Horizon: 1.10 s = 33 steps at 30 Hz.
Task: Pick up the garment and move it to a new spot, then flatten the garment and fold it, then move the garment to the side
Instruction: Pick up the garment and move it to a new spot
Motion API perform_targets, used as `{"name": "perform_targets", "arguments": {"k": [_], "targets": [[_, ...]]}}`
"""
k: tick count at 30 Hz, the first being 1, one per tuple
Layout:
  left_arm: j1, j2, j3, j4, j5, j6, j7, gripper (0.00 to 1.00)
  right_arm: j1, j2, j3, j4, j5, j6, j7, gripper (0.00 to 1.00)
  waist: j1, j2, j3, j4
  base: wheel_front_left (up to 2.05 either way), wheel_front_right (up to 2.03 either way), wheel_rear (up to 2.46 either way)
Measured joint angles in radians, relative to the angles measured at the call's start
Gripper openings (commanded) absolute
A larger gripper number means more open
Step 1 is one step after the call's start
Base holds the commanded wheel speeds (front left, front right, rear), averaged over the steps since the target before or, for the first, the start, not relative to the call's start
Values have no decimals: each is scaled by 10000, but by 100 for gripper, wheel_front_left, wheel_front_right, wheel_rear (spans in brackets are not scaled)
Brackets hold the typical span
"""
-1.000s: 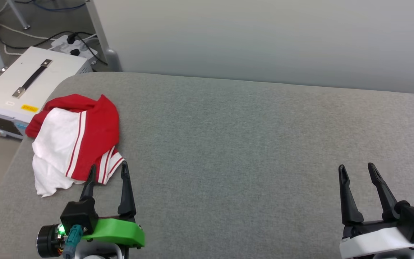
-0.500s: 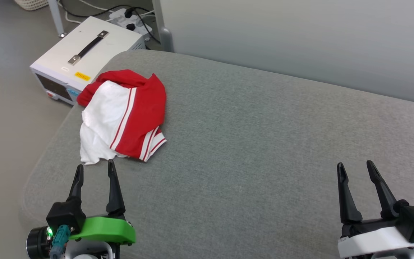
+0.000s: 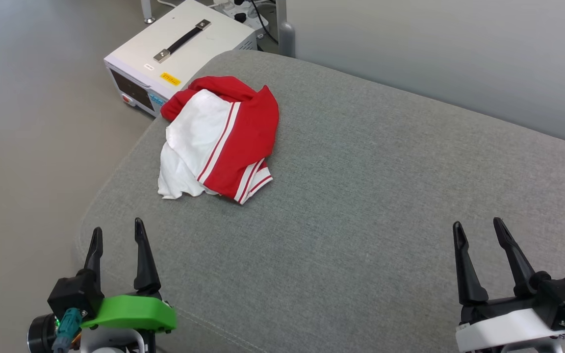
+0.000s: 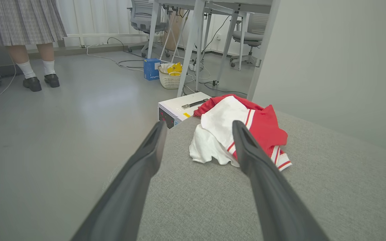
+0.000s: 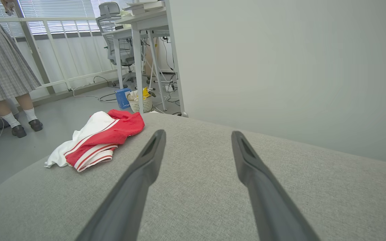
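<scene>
The left jaws hover well above the near left corner of the grey padded surface (image 3: 361, 196), their two dark fingers (image 3: 142, 260) spread wide, empty and pointing toward the garment (image 3: 223, 135). The right jaws hang over the near right part of the same surface, their two fingers (image 3: 465, 264) likewise wide apart and holding nothing. The one garment lies crumpled at the far left corner of the padded surface, red cloth folded over white with striped trim showing. It is clear of the left jaws and well apart from the right. On the floor just beyond that corner stands one white box (image 3: 184, 54) with one black handle. Farther off are one pale basket (image 4: 169, 78), one blue carton (image 4: 151, 68) and one person (image 4: 22, 20) standing in a plaid skirt, white socks and dark shoes.
</scene>
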Motion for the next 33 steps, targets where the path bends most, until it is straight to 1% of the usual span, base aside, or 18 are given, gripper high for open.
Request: {"name": "perform_targets", "arguments": {"k": [6, 8, 12, 14, 17, 19, 21, 24, 26, 27, 32, 33], "targets": [[-2, 0, 33, 33, -161, 42, 0, 100, -27, 0, 81, 0, -27, 0, 0, 100, 0, 0, 129, 58, 0, 0, 0], [-35, 0, 75, 105, -153, -38, 0, 100, -47, 2, 105, -2, -36, 0, 0, 100, 0, 0, 165, 16, 0, 0, 0], [-743, 4, 516, 322, 284, -669, 2, 100, -180, 4, 182, -38, -222, 0, 0, 100, 0, 0, 332, -107, 0, 0, 0], [-1452, 25, 907, 399, 326, -1106, 0, 100, -301, 4, 192, -90, -407, 0, 0, 100, 0, 0, 481, -179, 0, 0, 0], [-2532, 297, 1306, 616, 316, -1632, -2, 100, -533, 6, 213, -165, -623, 0, -2, 100, 0, 0, 757, -293, 0, 0, 0], [-3230, 491, 1593, 796, 127, -1816, -2, 100, -695, 4, 228, -209, -709, 0, 0, 100, 0, 0, 963, -381, 0, 0, 0], [-3985, 884, 1687, 1085, -84, -1950, 0, 100, -863, 6, 253, -261, -811, 0, 0, 100, 1, 0, 1203, -492, 0, 0, 0], [-5010, 1499, 1595, 1523, -380, -2000, -2, 100, -1077, 4, 270, -322, -970, 0, 0, 100, 1, 0, 1552, -659, 0, 0, 0], [-5577, 2008, 1151, 1793, -606, -2011, 0, 100, -1187, -6, 245, -364, -1003, 0, 0, 100, 1, 0, 1774, -771, 0, 0, 0], [-5908, 2222, 828, 2050, -915, -2013, -2, 100, -1243, -13, 224, -401, -1007, 0, 0, 100, 1, 0, 1896, -828, 0, 0, 0], [-7317, 3331, -884, 3503, -2050, -2036, 29, 100, -1432, -123, 334, -441, -1022, 0, -2, 100, 2, 0, 2385, -1091, 0, 0, 0], [-7612, 3591, -1304, 3758, -2293, -2036, 182, 100, -1491, -136, 337, -454, -1022, 0, -2, 100, 2, 0, 2461, -1162, 0, 0, 0]]}}
